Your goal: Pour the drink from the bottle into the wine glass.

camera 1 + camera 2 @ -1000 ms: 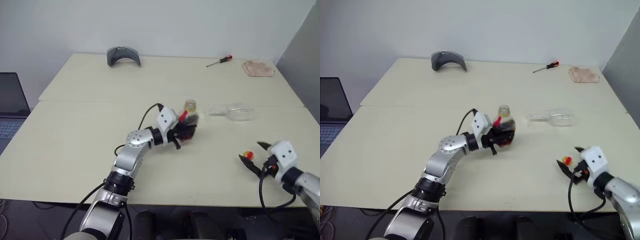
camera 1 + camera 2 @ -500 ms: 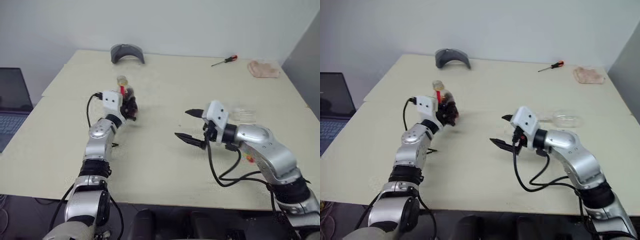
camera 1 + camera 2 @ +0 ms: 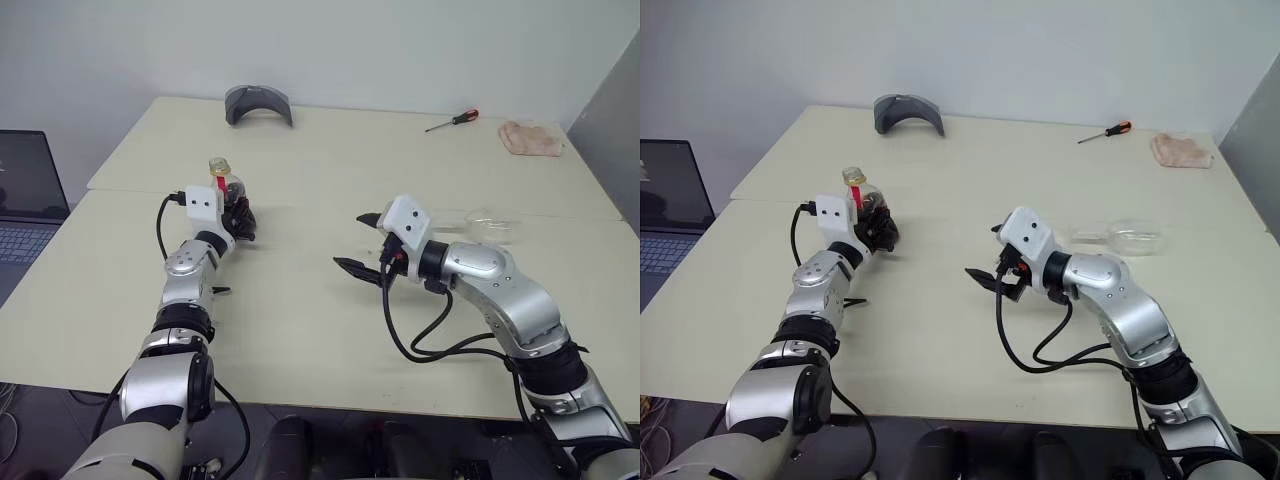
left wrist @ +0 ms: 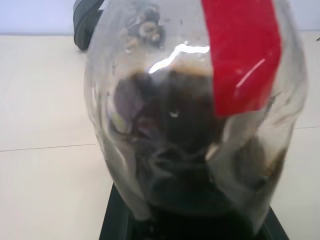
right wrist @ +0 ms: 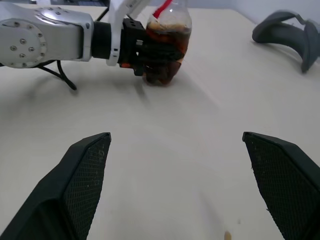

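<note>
The tabletop (image 3: 300,330) is wide and mostly bare, with a seam running across it between the near and far halves. Its left edge drops off beside a laptop (image 3: 25,205), and a grey wall panel stands past its right edge.

The left hand (image 3: 875,225) is pinched shut on the bottle (image 3: 862,200), holding it upright at the left side of the tabletop, near the seam. The bottle's round body holds the drink (image 5: 165,47), dark brown and filling the lower part, and a red label runs down its neck. In the left wrist view the bottle (image 4: 195,115) sits right between the fingers.

The right hand (image 3: 362,243) hovers over the middle of the tabletop, fingers spread wide with nothing between them, pointing toward the bottle across an open stretch of bare surface.

The wine glass (image 3: 1125,236) lies on its side behind the right forearm, well apart from the bottle.

Along the far edge sit a grey curved object (image 3: 258,102), a red-handled screwdriver (image 3: 452,121) and a crumpled pink cloth (image 3: 530,138), all well clear of both hands.
</note>
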